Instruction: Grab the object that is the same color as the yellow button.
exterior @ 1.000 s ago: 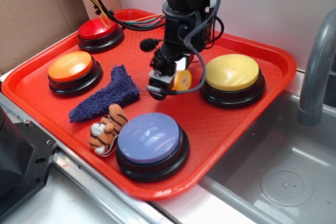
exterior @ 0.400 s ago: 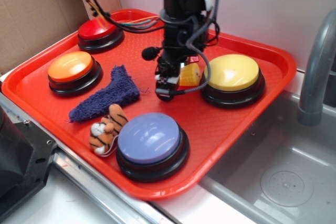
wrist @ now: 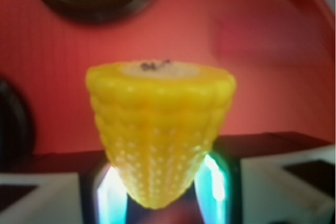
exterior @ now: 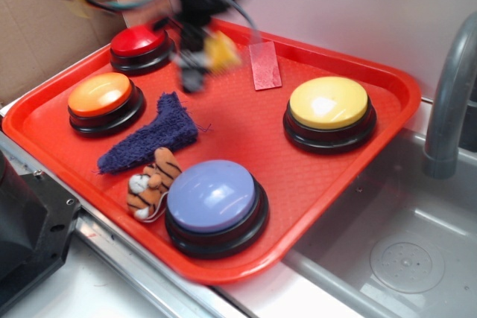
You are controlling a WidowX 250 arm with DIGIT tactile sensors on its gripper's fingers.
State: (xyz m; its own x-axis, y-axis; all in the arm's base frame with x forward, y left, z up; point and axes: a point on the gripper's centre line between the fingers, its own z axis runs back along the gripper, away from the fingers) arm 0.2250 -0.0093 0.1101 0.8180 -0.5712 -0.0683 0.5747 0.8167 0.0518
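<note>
gripper (exterior: 200, 53): clamped on yellow corn piece (wrist: 160, 135)
corn piece: lifted above red tray (exterior: 313, 176)
progress: grab looks done

A red tray (exterior: 387, 83) of toys and dome buttons beside a sink (exterior: 387, 258).

On the tray, a red button (exterior: 138, 41) sits at the far left corner, with an orange button (exterior: 100, 94) nearer along the left edge and a large purple button (exterior: 212, 197) at the front. A blue fuzzy cloth (exterior: 153, 135) lies between the orange and purple buttons, and a small tiger plush (exterior: 151, 182) rests just beside the purple button, touching the cloth's near end. A red rectangular tag (exterior: 264, 65) lies flat near the back. A grey faucet (exterior: 451, 94) curves up on the right, cardboard (exterior: 45, 27) stands behind on the left, and a black block (exterior: 30, 236) sits at the lower left.
</note>
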